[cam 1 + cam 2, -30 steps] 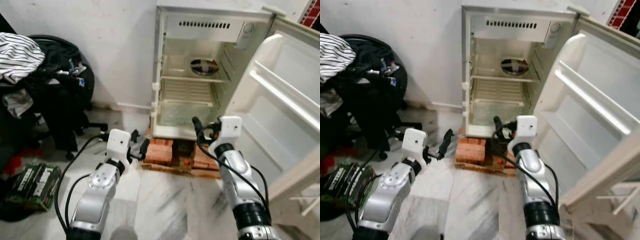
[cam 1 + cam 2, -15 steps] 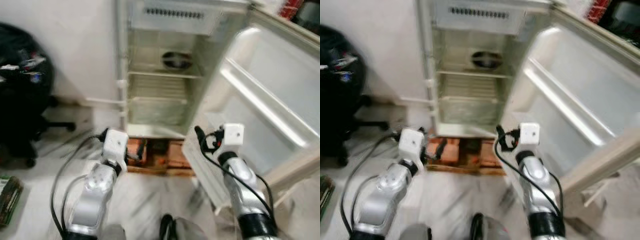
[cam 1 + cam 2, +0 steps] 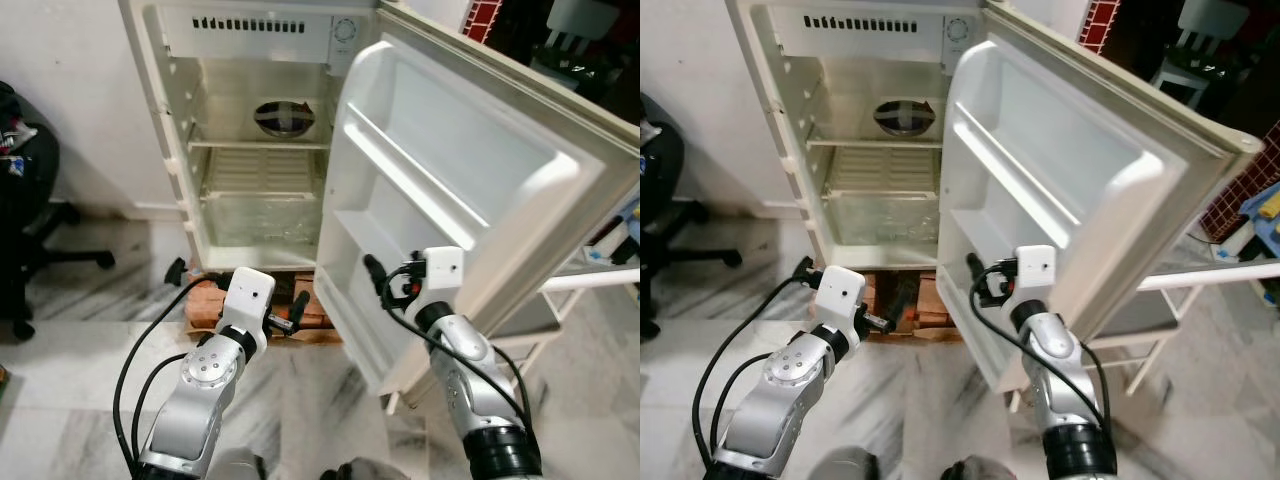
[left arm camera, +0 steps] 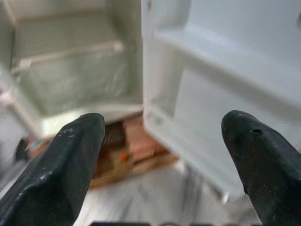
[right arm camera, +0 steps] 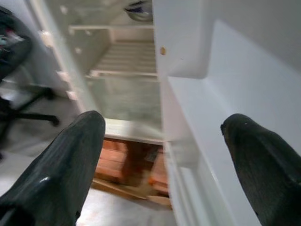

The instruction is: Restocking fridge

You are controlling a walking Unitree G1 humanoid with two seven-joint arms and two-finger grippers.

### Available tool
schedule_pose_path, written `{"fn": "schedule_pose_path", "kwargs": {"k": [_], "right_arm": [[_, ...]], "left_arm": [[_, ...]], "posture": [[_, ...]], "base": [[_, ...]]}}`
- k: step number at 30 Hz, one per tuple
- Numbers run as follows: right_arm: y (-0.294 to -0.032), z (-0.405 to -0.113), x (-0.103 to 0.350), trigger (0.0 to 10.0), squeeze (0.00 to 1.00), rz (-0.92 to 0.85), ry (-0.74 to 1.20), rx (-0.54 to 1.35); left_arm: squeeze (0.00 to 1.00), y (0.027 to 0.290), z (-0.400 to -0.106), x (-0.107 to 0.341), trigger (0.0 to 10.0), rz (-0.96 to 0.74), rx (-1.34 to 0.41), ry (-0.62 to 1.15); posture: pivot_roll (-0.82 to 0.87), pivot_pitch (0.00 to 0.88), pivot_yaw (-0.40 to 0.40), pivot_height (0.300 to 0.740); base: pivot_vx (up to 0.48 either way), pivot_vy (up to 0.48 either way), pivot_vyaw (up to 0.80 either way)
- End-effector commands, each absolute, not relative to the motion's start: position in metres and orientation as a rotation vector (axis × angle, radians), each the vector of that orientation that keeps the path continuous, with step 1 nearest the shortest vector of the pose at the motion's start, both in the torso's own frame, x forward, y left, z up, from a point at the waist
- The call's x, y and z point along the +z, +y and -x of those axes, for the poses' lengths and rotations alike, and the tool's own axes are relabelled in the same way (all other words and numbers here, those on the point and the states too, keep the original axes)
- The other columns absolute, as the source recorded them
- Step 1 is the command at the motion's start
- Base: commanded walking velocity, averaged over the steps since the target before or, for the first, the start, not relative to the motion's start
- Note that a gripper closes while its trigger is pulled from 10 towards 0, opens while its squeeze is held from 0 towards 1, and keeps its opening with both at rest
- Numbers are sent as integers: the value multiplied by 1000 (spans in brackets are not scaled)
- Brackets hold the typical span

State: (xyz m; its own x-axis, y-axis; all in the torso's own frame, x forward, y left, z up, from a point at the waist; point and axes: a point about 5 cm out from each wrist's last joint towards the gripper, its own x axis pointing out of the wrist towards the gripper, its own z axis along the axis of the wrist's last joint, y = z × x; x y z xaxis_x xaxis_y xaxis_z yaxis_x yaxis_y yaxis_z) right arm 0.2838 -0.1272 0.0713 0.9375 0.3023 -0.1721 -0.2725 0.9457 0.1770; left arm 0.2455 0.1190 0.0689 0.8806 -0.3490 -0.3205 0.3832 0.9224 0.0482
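The small white fridge (image 3: 160, 120) stands open, its door (image 3: 470, 170) swung out toward me on the right. A dark bowl (image 3: 284, 117) sits on the upper shelf; the wire shelf (image 3: 260, 170) and the clear crisper cover (image 3: 258, 215) below carry nothing. My left gripper (image 4: 157, 150) is open and empty, held low in front of the fridge's bottom edge. Beside the door's lower inner shelf (image 5: 207, 108), my right gripper (image 5: 162, 155) is also open and holds nothing. Both arms reach forward at about knee height.
The fridge rests on red bricks and a wooden pallet (image 3: 212, 300). A black office chair (image 3: 30, 215) is at the far left. A white rack (image 3: 595, 280) stands behind the door on the right. The floor is pale marble tile (image 3: 70, 370).
The whole view has swung right and closer, so the chair and clothes pile slid off to the left and the door now looms large. Both arms keep the same pose, grippers open.
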Motion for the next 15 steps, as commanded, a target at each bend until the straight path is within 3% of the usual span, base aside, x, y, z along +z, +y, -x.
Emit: {"fn": "schedule_pose_path", "kwargs": {"k": [1,3,8,12,15], "right_arm": [[-143,-284,71,10000,0,-150,212,252],[-141,-282,69,10000,0,-169,243,298],[-134,-265,65,10000,0,-240,351,579],[-149,-249,52,10000,0,-163,500,734],[-158,-248,49,10000,0,-124,529,744]], "left_arm": [[0,114,-248,75,10000,-104,-397,287],[0,114,-248,76,10000,-96,-398,278],[0,115,-249,80,10000,-66,-398,264],[0,115,-249,80,10000,-74,-401,263],[0,115,-249,79,10000,-79,-400,264]], "posture": [[125,92,-64,740],[123,92,-63,740],[118,95,-58,740],[117,98,-58,740],[116,99,-58,740]], "base": [[0,-480,0],[0,-480,0],[0,0,0],[0,0,0],[0,0,0]]}}
